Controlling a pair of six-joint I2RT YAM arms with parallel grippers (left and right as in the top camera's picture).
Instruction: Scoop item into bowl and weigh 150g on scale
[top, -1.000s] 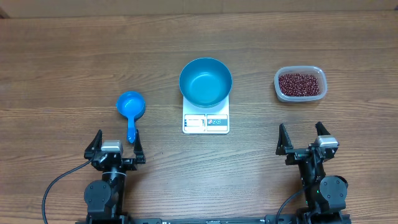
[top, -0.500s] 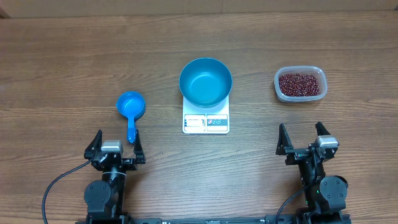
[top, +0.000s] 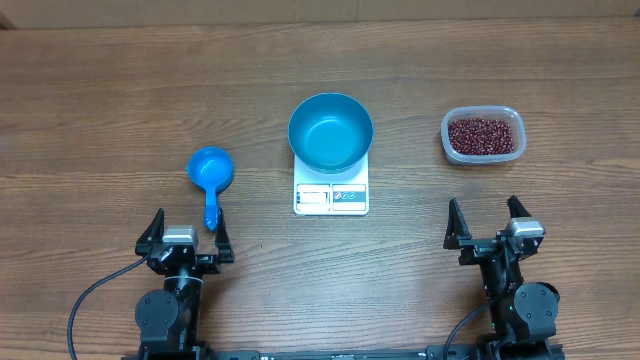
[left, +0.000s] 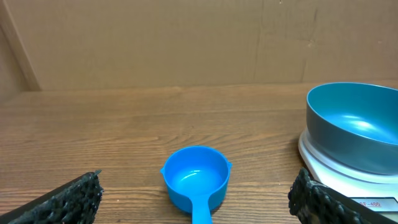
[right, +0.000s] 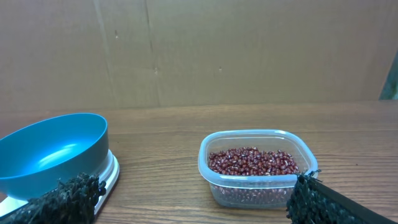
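Overhead, round teal bowl (top: 330, 135), flat white scale (top: 331, 197)

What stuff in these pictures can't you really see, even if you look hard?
- Numbers on the scale: too small to read in the overhead view, cut off by the bottom edge in the left wrist view.
- End of the scoop handle: cut off by the bottom edge, left wrist view.
- How many beans: too tiny and piled up in the tub to count, overhead view.
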